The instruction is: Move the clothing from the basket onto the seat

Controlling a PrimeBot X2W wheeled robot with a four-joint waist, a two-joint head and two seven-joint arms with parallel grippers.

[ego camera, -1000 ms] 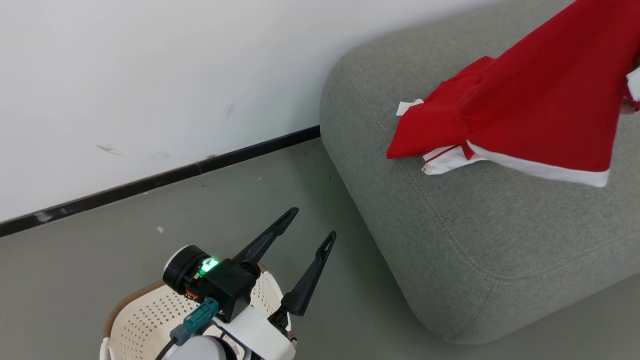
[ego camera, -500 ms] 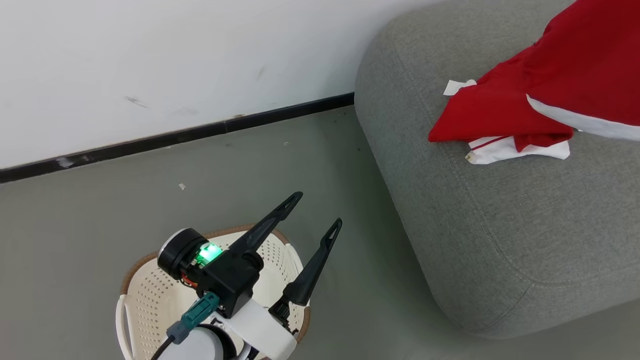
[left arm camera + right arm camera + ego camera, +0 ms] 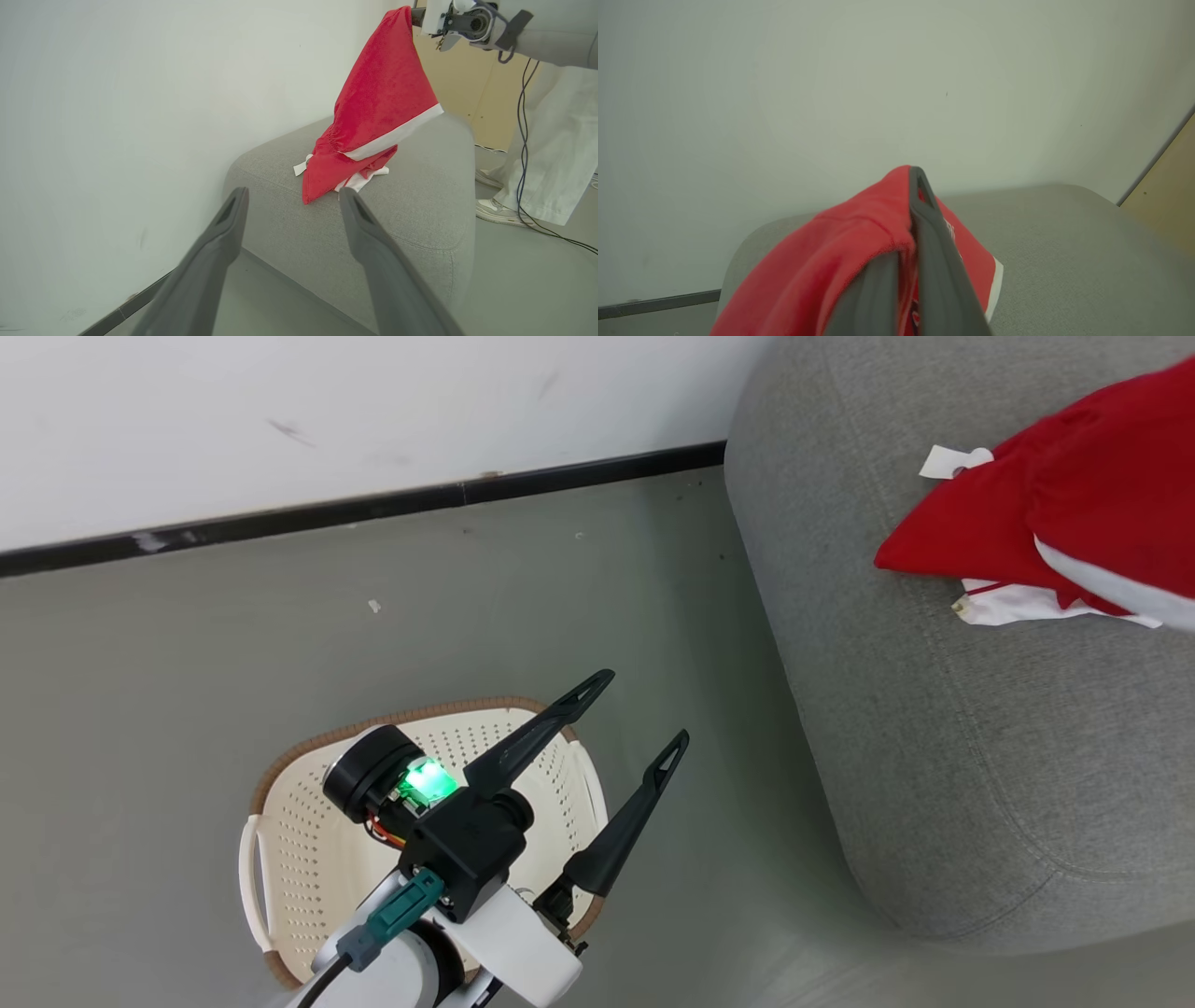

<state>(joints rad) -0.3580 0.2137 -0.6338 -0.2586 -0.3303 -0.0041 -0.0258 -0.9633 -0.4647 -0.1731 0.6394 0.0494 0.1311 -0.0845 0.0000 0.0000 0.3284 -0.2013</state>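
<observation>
The robot's head has swung toward the basket [image 3: 299, 821], seemingly bare on the near-left floor [image 3: 187, 663] under the splayed left gripper [image 3: 645, 705], while the right gripper [image 3: 915, 186] clenches the last red garment [image 3: 383, 93] over its twin [image 3: 962, 527] on the far-right seat [image 3: 934, 728].
</observation>
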